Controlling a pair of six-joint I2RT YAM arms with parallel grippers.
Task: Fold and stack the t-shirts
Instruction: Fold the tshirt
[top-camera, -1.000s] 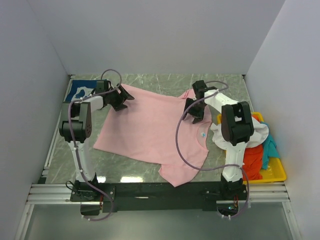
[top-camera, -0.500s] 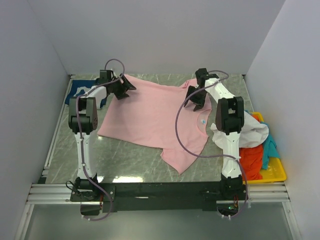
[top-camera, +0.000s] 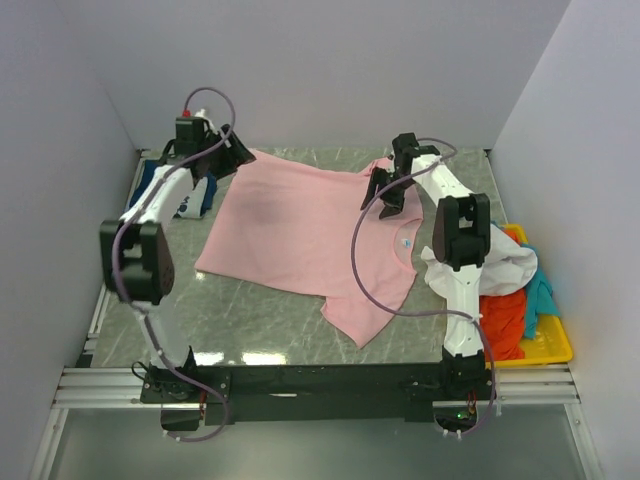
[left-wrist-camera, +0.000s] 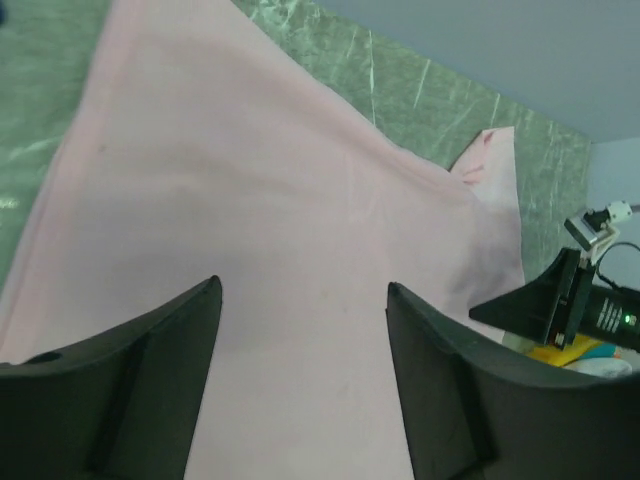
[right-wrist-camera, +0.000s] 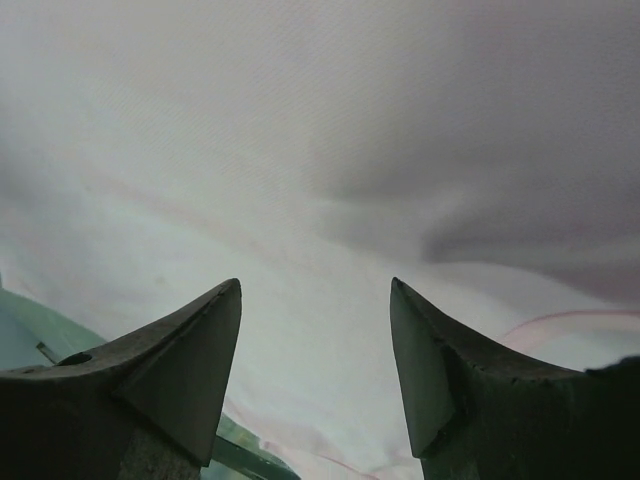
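The large light-pink t-shirt (top-camera: 300, 230) lies spread on the marble table, one sleeve pointing to the near edge. My left gripper (top-camera: 233, 154) hovers above its far left corner; in the left wrist view (left-wrist-camera: 303, 290) the jaws stand wide open with only pink cloth (left-wrist-camera: 270, 200) below. My right gripper (top-camera: 386, 193) is over the shirt's far right shoulder, open and empty in the right wrist view (right-wrist-camera: 315, 285), close above pink cloth (right-wrist-camera: 330, 150). The navy t-shirt (top-camera: 196, 193) lies at the far left, partly hidden by my left arm.
A yellow tray (top-camera: 553, 347) at the near right holds a white t-shirt (top-camera: 505, 262), an orange-red one (top-camera: 505, 322) and a teal one (top-camera: 541, 295). Grey walls close in the table on three sides. My right arm (left-wrist-camera: 565, 300) shows in the left wrist view.
Both grippers have moved toward the back wall and the pink shirt has shifted back with them. The left arm has swung up and further left; the right gripper moved only slightly.
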